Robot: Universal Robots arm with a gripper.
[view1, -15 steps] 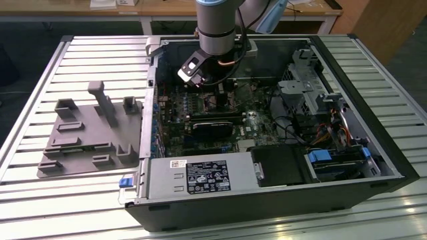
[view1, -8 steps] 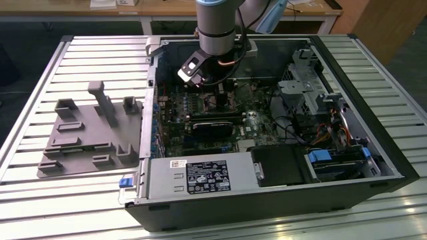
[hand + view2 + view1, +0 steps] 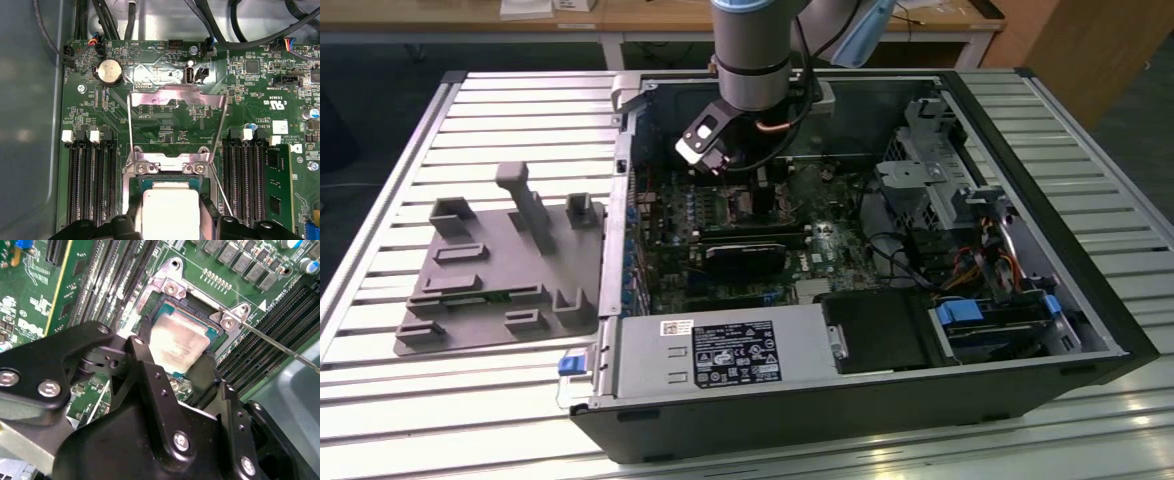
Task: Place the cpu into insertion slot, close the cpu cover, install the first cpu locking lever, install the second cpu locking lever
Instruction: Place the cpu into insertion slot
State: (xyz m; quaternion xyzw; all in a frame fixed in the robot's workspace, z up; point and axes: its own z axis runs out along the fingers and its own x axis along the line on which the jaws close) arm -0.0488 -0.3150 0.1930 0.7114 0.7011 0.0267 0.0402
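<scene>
The cpu (image 3: 170, 205), a pale silvery square chip, sits between my black fingertips (image 3: 127, 225), level over the insertion slot (image 3: 167, 169), whose silvery rim shows just beyond it. My gripper (image 3: 176, 347) is shut on the cpu (image 3: 181, 336) by two opposite edges, right at the insertion slot (image 3: 171, 288); I cannot tell whether the chip is seated. The cpu cover (image 3: 175, 97), a thin metal frame, stands flipped open behind the slot. Two thin locking levers (image 3: 129, 125) (image 3: 219, 135) are raised on either side. In the exterior view my gripper (image 3: 750, 185) reaches down into the open computer case.
Long black memory slots (image 3: 90, 180) flank the socket, with a green module (image 3: 275, 195) in one. A black card (image 3: 747, 255) lies nearer the exterior view's front, beside a power supply (image 3: 707, 355) and drive cage (image 3: 934, 180). A grey fixture (image 3: 494, 270) sits outside the case.
</scene>
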